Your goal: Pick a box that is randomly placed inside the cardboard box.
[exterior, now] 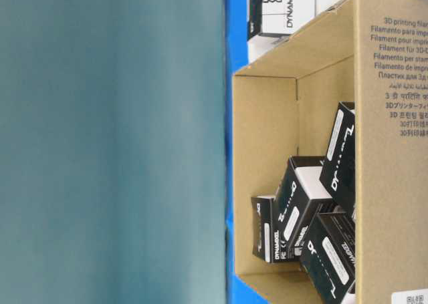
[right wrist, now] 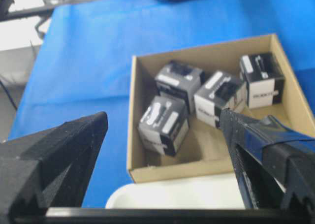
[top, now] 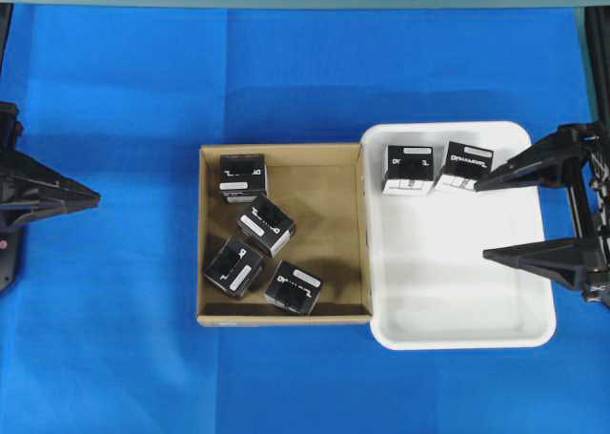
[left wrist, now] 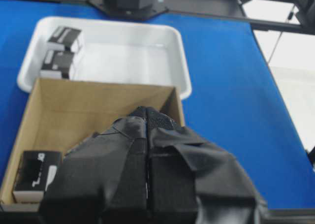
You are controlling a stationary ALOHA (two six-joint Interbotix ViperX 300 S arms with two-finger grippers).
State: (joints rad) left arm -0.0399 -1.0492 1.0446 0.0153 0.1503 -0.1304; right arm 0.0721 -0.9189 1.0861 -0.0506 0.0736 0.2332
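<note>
Two small boxes [top: 437, 169] already sat in the white tray [top: 457, 334], four waited in the cardboard box [top: 282, 315], the right claw [top: 515, 217] hung wide open, empty, and the left claw [top: 91, 199] was pinched closed.

Readable text: cartons and cardboard box wall

We read "DYNAMIXEL" on a tray carton [exterior: 281, 7] and a carton inside the cardboard box [exterior: 391, 83]; that box's outer wall carries "3D printing filament" lines in several languages.

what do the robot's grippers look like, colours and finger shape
Both are matte black. The right gripper has two long wedge fingers tapering to points, with a textured, foam-like surface in its wrist view. The left gripper has similar black fingers, wrapped in wrinkled black tape.
</note>
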